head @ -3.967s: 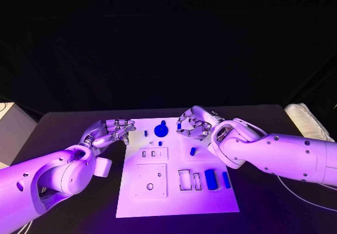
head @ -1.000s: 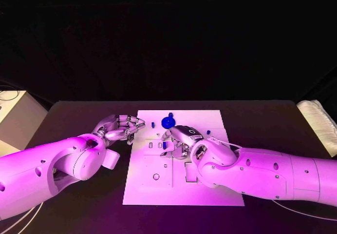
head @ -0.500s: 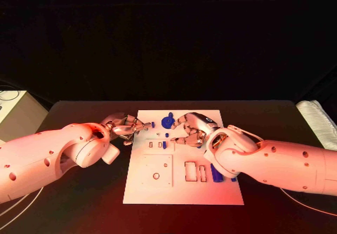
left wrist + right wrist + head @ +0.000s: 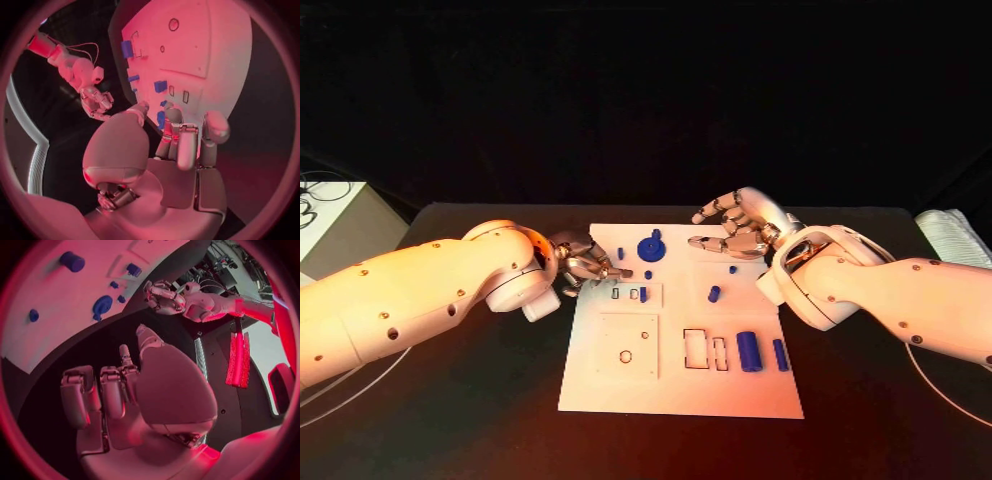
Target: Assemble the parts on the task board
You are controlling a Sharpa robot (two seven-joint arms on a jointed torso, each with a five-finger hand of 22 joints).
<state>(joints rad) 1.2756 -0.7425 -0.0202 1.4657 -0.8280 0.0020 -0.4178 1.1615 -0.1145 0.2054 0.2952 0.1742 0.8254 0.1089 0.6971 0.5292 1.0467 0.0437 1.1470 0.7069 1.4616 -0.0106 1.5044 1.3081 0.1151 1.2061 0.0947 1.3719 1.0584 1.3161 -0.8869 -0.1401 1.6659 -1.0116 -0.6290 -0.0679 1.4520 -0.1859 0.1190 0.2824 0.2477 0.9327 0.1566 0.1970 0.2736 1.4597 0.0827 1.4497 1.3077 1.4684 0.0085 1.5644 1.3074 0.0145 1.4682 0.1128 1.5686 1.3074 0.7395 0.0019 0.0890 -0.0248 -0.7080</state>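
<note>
Head view: two hands [image 4: 593, 262] [image 4: 744, 226], one task board [image 4: 678, 385].

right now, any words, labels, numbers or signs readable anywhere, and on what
None can be read.
The task board carries cut-outs and blue parts, but no printing that shows.
The left hand and right hand show no readable marking.

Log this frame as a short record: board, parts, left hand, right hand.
board: white task board in the middle of the black table
parts: blue round part near the far edge; two blue bars at the near right
left hand: left hand at the board's left edge, fingers curled; whether it holds anything cannot be told
right hand: right hand at the far right corner, fingers spread, holds nothing
</note>
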